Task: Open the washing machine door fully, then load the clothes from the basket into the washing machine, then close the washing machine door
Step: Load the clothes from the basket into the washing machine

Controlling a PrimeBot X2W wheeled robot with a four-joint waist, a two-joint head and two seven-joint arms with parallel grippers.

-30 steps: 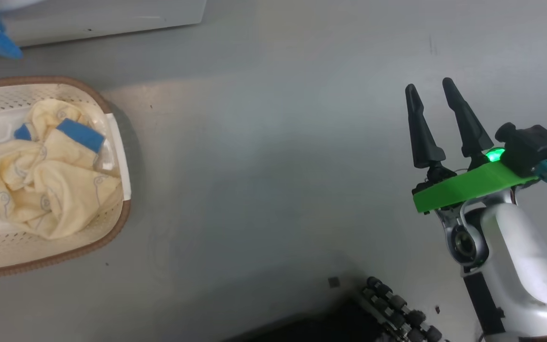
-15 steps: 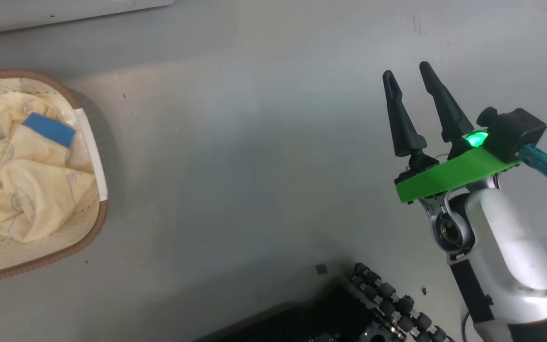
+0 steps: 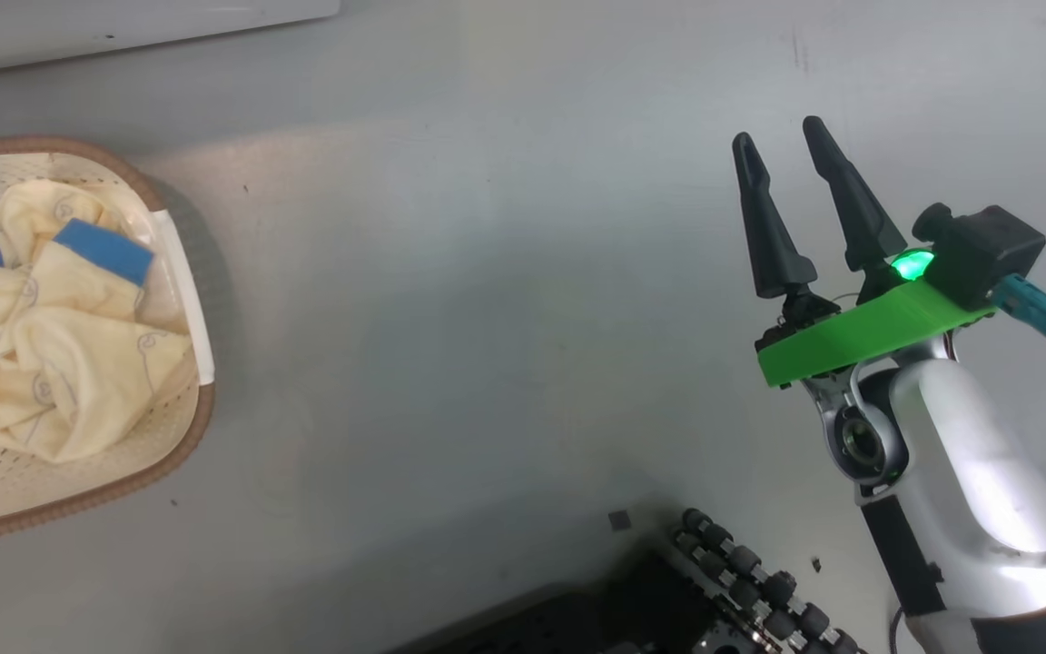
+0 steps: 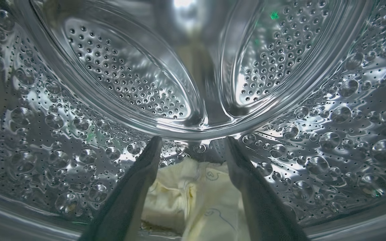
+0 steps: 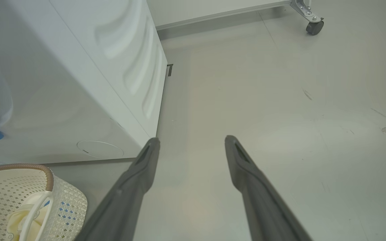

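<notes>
Where the dimpled, perforated steel drum (image 4: pixel 62 134) of the washing machine (image 5: pixel 79 83) curved to its near floor, one piece of the clothes (image 4: pixel 196 201) lay crumpled: soft cream-yellow fabric, thin line prints, no clear long axis. Flanking it, the left gripper (image 4: pixel 191 142): two long dark tapered fingers, spread wide, gripping nothing. At the left on the smooth grey floor (image 3: pixel 487 318), the basket (image 3: pixel 151 427): rounded, cream perforated plastic, brown woven-look rim; contents, a rumpled bundle (image 3: pixel 51 381) of the same fabric, its blue cuff (image 3: pixel 103 250) slanting far-left to near-right. Well to the right, the right gripper (image 3: pixel 782 141): fingers parted wide, empty, pointing far over the floor.
</notes>
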